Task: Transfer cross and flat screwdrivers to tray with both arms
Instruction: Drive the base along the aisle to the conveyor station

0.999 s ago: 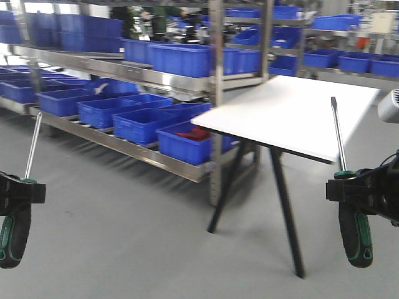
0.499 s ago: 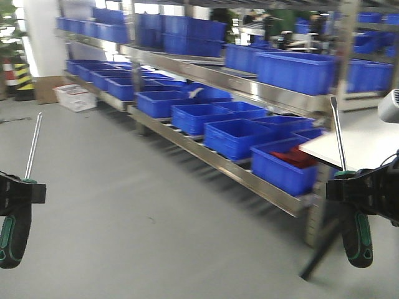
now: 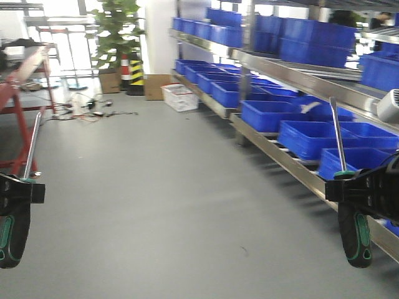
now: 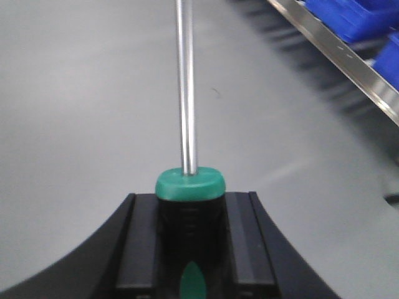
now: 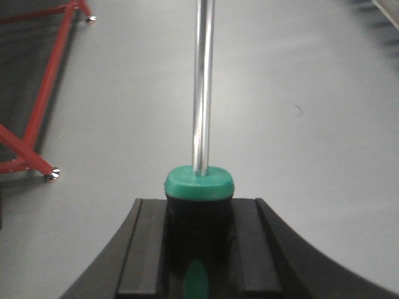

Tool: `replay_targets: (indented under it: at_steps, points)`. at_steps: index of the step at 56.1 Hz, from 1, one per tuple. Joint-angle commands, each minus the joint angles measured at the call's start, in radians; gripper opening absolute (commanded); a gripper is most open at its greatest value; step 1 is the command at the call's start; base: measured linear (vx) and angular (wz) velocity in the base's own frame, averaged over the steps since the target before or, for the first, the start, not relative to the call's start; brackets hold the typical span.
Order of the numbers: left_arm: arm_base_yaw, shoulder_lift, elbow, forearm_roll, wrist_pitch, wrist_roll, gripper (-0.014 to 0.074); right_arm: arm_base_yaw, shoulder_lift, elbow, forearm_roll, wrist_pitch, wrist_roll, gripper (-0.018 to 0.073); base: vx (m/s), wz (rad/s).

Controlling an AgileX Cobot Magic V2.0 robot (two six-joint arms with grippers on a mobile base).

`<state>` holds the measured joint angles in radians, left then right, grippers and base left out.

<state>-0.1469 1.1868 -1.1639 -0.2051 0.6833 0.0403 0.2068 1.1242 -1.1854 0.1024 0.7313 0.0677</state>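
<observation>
Two alike screwdrivers with green-and-black handles stand upright, shafts pointing up. My left gripper [image 3: 15, 190] is shut on the left screwdriver [image 3: 12, 238] at the lower left edge of the front view. My right gripper [image 3: 356, 190] is shut on the right screwdriver [image 3: 355, 240] at the lower right. In the left wrist view the black jaws of the left gripper [image 4: 190, 233] clamp the handle just under its green collar, and the silver shaft of the screwdriver [image 4: 186, 93] rises over grey floor. The right gripper [image 5: 199, 240] holds its screwdriver [image 5: 203, 87] the same way. The tray is out of view.
Steel shelving [image 3: 280, 156] loaded with blue bins [image 3: 268, 115] runs along the right. A red-framed table [image 3: 22, 78] stands at the left; its legs [image 5: 43, 93] show in the right wrist view. At the back are a potted plant [image 3: 115, 31], a striped bollard [image 3: 136, 73], a white crate [image 3: 179, 96] and floor cables [image 3: 93, 109].
The whole view has swung left: the white table and near shelving slid off to the right, and the plant and red frame came into view. Both grippers hold their screwdrivers as before.
</observation>
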Motion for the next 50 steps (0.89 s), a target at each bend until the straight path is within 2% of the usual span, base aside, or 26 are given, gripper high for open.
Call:
replay_targets:
  at_steps: [1,23,50]
  points:
    - [-0.005,-0.03,-0.034,-0.015,-0.078,-0.01,-0.0001,-0.001,-0.023,-0.027,0.005,-0.088,-0.013,-0.0009,0.53,0.56]
    - [-0.005,-0.029,-0.034,-0.015,-0.078,-0.01,-0.0001,-0.001,-0.023,-0.027,0.005,-0.088,-0.013,-0.0009,0.55,0.43]
    - [-0.005,-0.029,-0.034,-0.015,-0.078,-0.01,-0.0001,-0.001,-0.023,-0.027,0.005,-0.088,-0.013,-0.0009,0.54,0.21]
